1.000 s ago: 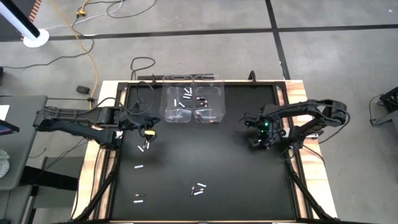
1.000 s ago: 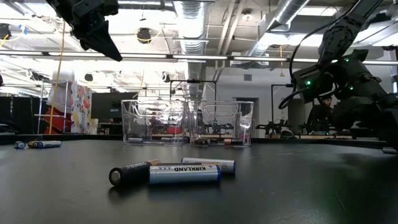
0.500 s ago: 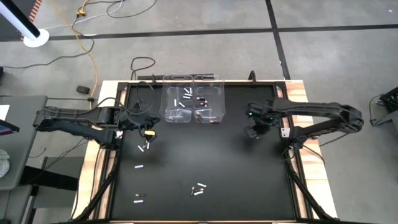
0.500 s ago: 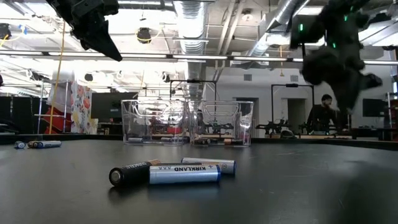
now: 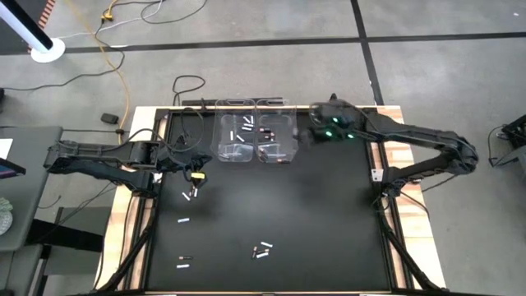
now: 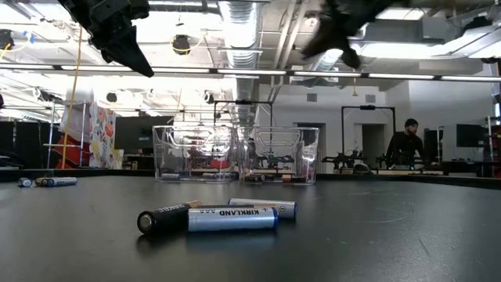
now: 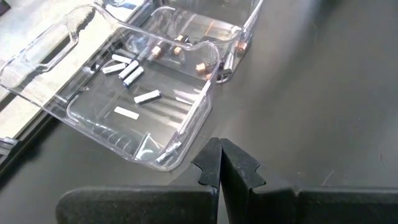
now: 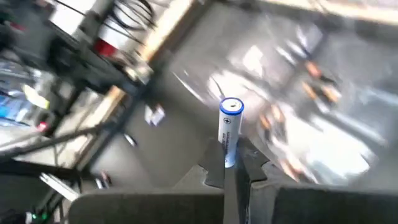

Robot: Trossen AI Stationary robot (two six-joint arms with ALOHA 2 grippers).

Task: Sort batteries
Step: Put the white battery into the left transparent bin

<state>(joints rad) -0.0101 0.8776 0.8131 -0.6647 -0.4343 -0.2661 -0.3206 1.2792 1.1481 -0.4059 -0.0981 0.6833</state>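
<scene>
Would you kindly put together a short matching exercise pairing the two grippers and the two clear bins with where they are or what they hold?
1. left gripper
2. right gripper
3. left bin
4. right bin

A. holds mostly white batteries
B. shut, empty, over the mat's left side
C. holds dark batteries with reddish ends
D. shut on a blue-and-white battery, beside the bins

Pairs: 1-B, 2-D, 3-A, 4-C

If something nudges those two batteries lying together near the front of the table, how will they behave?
The two batteries are smooth, rigid cylinders lying on their sides on the flat black table, so a sideways nudge would probably set them rolling. They lie close together, so one would likely push the other. A push on an end would more likely slide them.
</scene>
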